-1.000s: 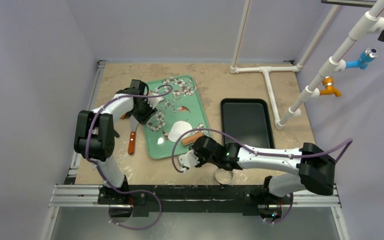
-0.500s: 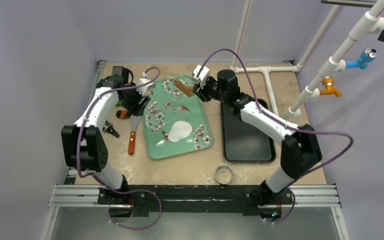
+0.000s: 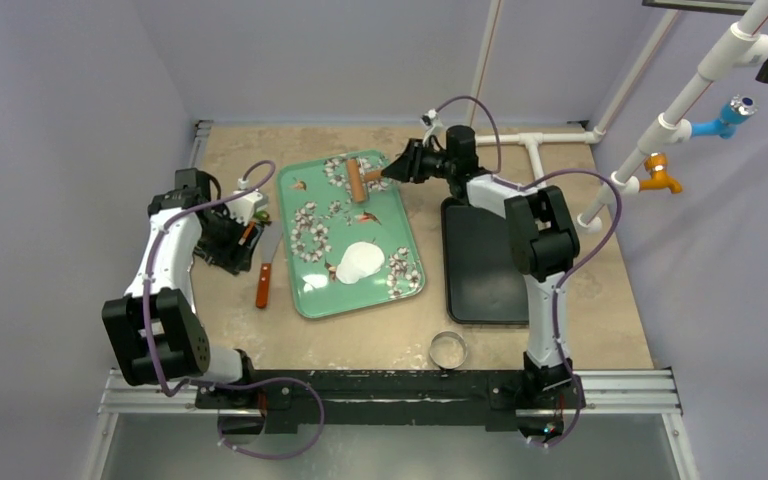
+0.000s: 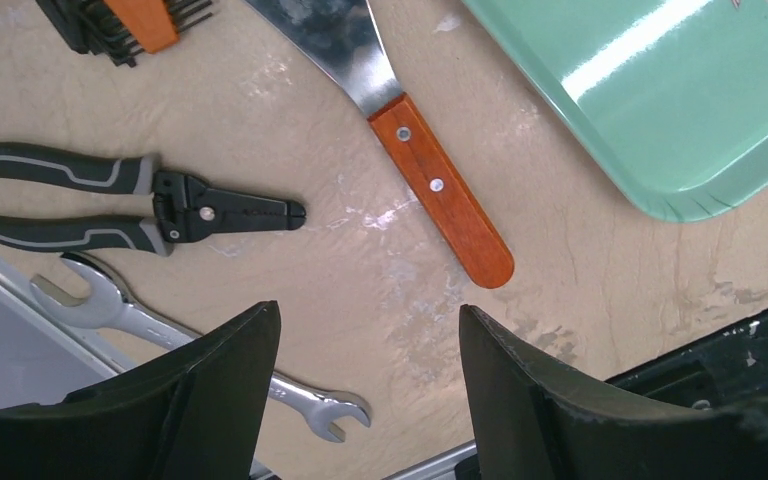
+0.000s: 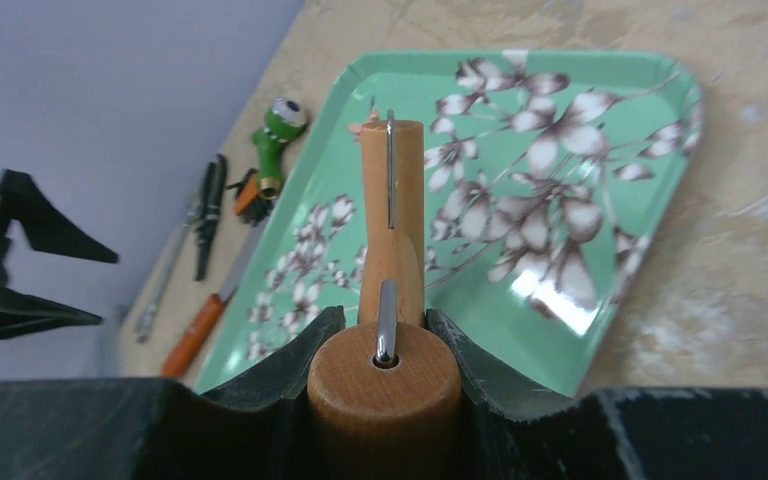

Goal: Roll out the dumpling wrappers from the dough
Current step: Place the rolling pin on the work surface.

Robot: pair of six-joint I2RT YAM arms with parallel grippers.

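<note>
The dough [image 3: 360,262] lies on the green floral tray [image 3: 400,225] as a flattened white patch with an uneven edge; separate dumpling wrappers are out of view. At the tray's far end my right gripper [image 3: 385,172] [image 5: 385,335] is shut on the handle of a wooden roller [image 3: 357,181] [image 5: 392,190], which points over the tray [image 5: 570,210]. My left gripper [image 3: 230,238] [image 4: 370,320] hangs open and empty over the tools left of the tray, well away from the dough.
Left of the tray lie an orange-handled scraper [image 3: 263,280] [image 4: 440,200], pliers [image 4: 160,200], a wrench [image 4: 210,340] and a brush [image 4: 130,18]. A black tray [image 3: 485,262] sits to the right, a metal ring cutter [image 3: 448,349] near the front edge, and white pipes [image 3: 535,150] at the back right.
My right arm carried the roller from the tray's near side to its far end. My left arm moved left off the tray, over the tools, and its jaws opened wider.
</note>
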